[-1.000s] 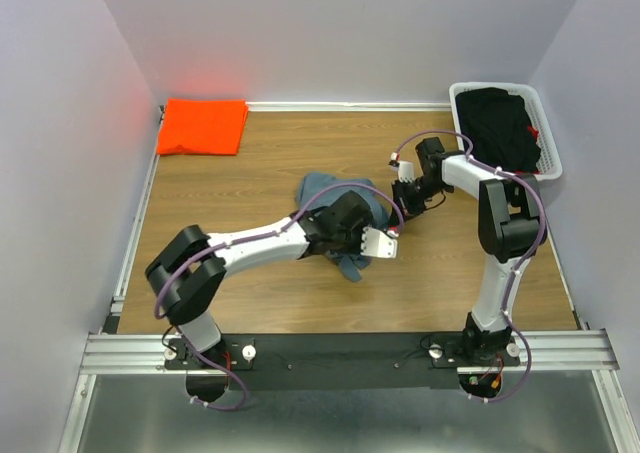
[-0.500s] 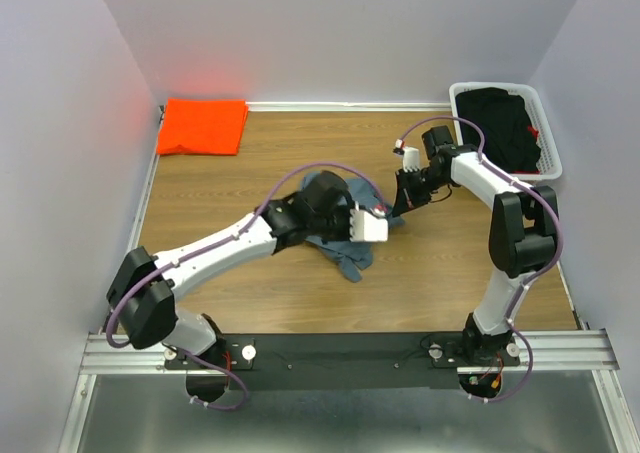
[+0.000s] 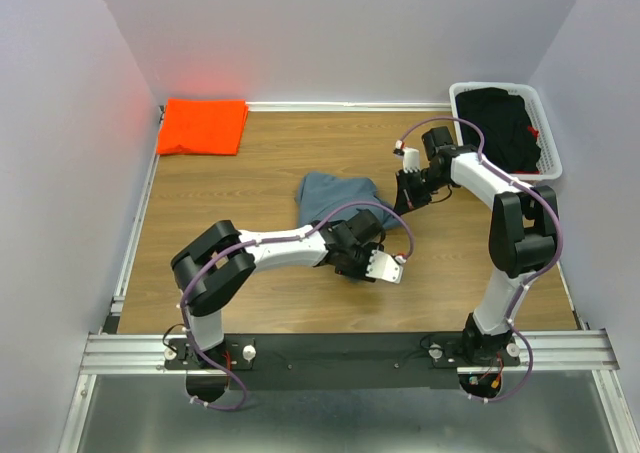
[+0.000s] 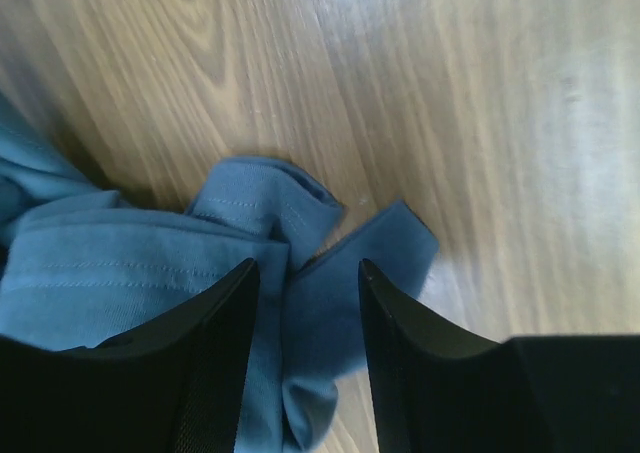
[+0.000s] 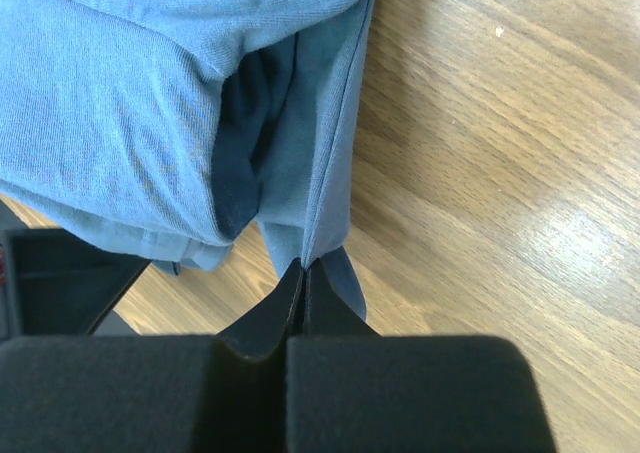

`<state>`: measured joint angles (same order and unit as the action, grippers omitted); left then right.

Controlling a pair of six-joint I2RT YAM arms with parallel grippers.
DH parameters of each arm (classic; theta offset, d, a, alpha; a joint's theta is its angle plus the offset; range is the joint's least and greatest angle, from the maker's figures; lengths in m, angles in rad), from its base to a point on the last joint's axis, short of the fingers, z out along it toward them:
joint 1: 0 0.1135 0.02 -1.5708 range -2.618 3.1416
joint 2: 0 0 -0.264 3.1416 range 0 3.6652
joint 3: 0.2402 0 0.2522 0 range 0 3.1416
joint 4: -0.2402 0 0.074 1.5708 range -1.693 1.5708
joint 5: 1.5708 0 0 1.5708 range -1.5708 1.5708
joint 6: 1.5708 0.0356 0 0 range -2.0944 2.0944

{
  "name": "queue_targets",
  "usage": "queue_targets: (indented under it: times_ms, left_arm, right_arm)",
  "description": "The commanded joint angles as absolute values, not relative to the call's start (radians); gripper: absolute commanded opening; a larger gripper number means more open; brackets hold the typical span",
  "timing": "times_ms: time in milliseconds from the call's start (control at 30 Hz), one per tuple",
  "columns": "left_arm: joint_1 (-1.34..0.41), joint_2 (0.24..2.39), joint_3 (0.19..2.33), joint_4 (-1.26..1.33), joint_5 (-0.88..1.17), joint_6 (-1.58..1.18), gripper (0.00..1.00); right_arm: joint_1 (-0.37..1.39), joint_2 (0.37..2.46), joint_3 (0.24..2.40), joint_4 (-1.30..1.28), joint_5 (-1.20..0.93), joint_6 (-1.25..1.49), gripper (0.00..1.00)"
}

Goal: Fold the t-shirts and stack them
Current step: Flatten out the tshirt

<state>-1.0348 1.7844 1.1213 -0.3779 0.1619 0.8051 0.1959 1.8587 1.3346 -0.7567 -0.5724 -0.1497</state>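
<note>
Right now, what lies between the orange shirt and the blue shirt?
Nothing: only bare wooden table between the orange shirt and the blue shirt, seen in the top view.

Left arm (image 3: 270, 245): elbow folded back near its base, forearm reaching right along the near side of the blue-grey shirt (image 3: 335, 191), wrist low over the surface. Left pincer (image 4: 307, 269) at the shirt's near right corner, pointing down. Its jaws are apart and straddle a bunched flap of the cloth, not clamped. Right arm (image 3: 510, 233): upper link upright from its base, elbow high, forearm angled left and down toward the shirt's right edge. Right pincer (image 5: 303, 271) low at that edge, jaws pressed together on a thin fold of the shirt's hem. The two pincers are near each other but apart.
</note>
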Motion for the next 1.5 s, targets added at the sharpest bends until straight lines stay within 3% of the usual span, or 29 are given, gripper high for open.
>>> queue_targets:
  times_ms: [0, 233, 433, 700, 1100, 1467]
  left_arm:
    - [-1.042, 1.815, 1.114, -0.304, 0.043, 0.862, 0.53]
    - [-1.034, 1.825, 1.101, -0.267, 0.015, 0.867, 0.46]
    - [-1.023, 1.793, 1.118, -0.295, 0.014, 0.874, 0.45]
    - [-1.015, 1.809, 1.117, -0.282, -0.048, 0.904, 0.52]
    - [-1.014, 1.715, 1.124, -0.293, -0.106, 0.953, 0.52]
    - [-0.996, 1.784, 1.106, -0.252, -0.098, 0.965, 0.55]
  right_arm:
    - [0.193, 1.879, 1.319, -0.778, -0.563, -0.166, 0.01]
    - [0.193, 1.891, 1.307, -0.778, -0.574, -0.172, 0.01]
    - [0.193, 1.887, 1.301, -0.778, -0.575, -0.172, 0.01]
    - [0.193, 1.882, 1.290, -0.778, -0.580, -0.173, 0.00]
    - [0.193, 1.891, 1.285, -0.778, -0.588, -0.178, 0.01]
    - [0.193, 1.898, 1.289, -0.778, -0.583, -0.179, 0.01]
